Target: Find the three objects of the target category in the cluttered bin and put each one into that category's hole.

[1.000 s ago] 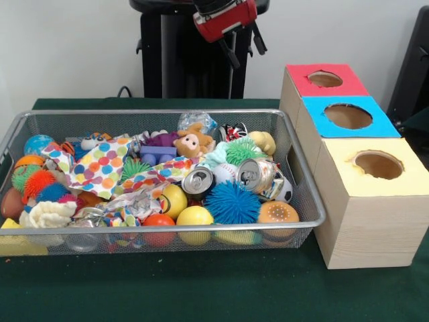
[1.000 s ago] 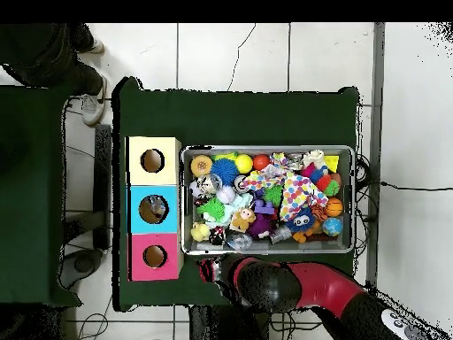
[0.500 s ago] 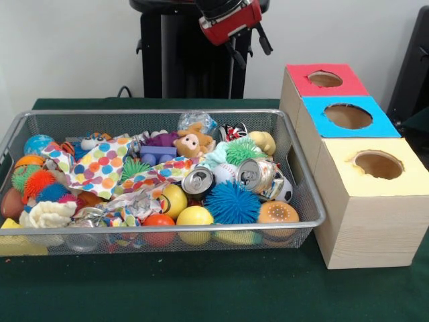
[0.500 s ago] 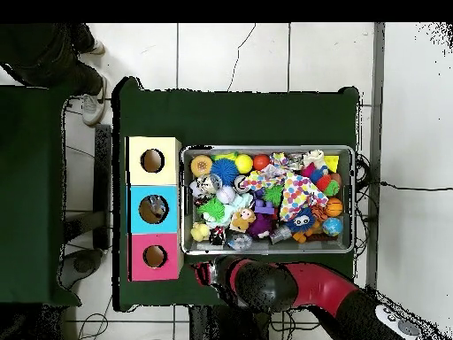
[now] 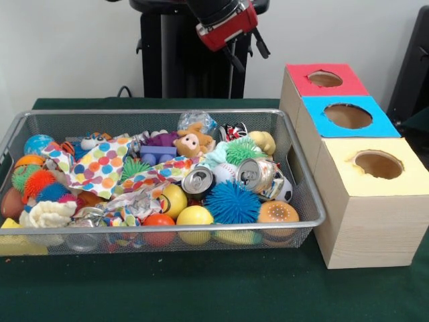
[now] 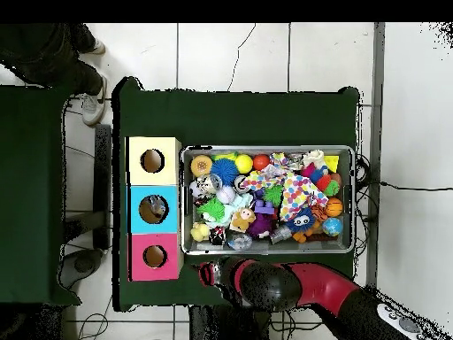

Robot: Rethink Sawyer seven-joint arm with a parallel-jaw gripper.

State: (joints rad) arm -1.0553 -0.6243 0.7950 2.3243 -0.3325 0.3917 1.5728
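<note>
My gripper hangs open and empty, high above the far rim of the wire bin, right of its middle. From overhead the gripper sits just outside the bin's robot-side rim, near the red box. The bin is packed with mixed items. Two crushed cans lie beside a blue spiky ball. Yellow balls, a plush animal and spotted cloth lie around them. Three boxes with round holes stand to the right: red, blue, yellow.
The boxes stand in a row close against the bin's right end. Green cloth covers the table in front. A person's legs and shoes show at the overhead view's upper left, beside the table.
The gripper has swayed a little above the bin's far rim, sideways and down. Nothing in the bin has moved.
</note>
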